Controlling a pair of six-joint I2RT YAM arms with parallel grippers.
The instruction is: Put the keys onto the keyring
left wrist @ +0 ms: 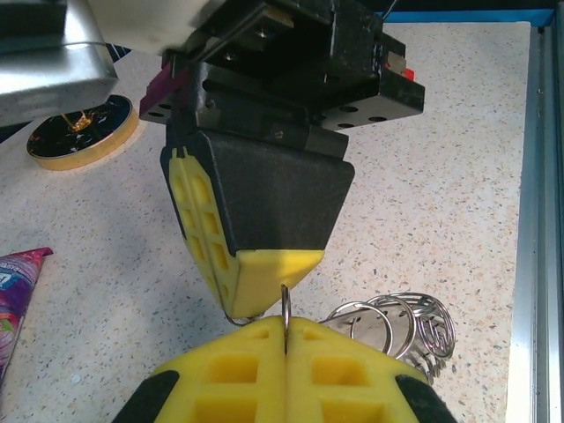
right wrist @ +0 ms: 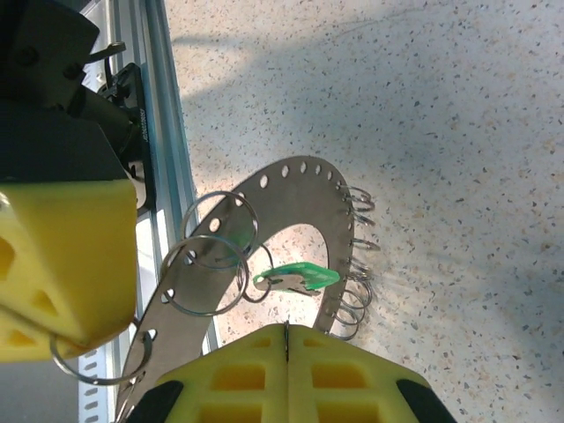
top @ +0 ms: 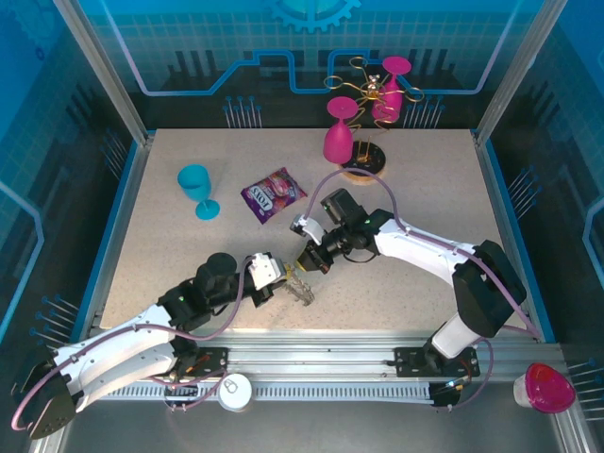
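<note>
1. The keyring (right wrist: 295, 183) is held off the surface (right wrist: 441, 132) between the two arms, its wire loops (left wrist: 401, 322) fanned along the rim.
2. The left fingers (left wrist: 238, 370) are pressed together on a thin sliver of metal, which I take to be one loop of the keyring.
3. The right fingers (right wrist: 352, 370) are also pressed together with a thin metal edge in the seam. It is a loop or the rim, and I cannot tell which.
4. The green key (right wrist: 298, 278) hangs from a small loop at the ring's inner edge, so the step in hand looks like seating that key. I cannot find the pale one.
5. Next move, as I judge it: one arm steadies the ring while the other lets go gently and goes to find the second key, without shaking the green one loose.
</note>
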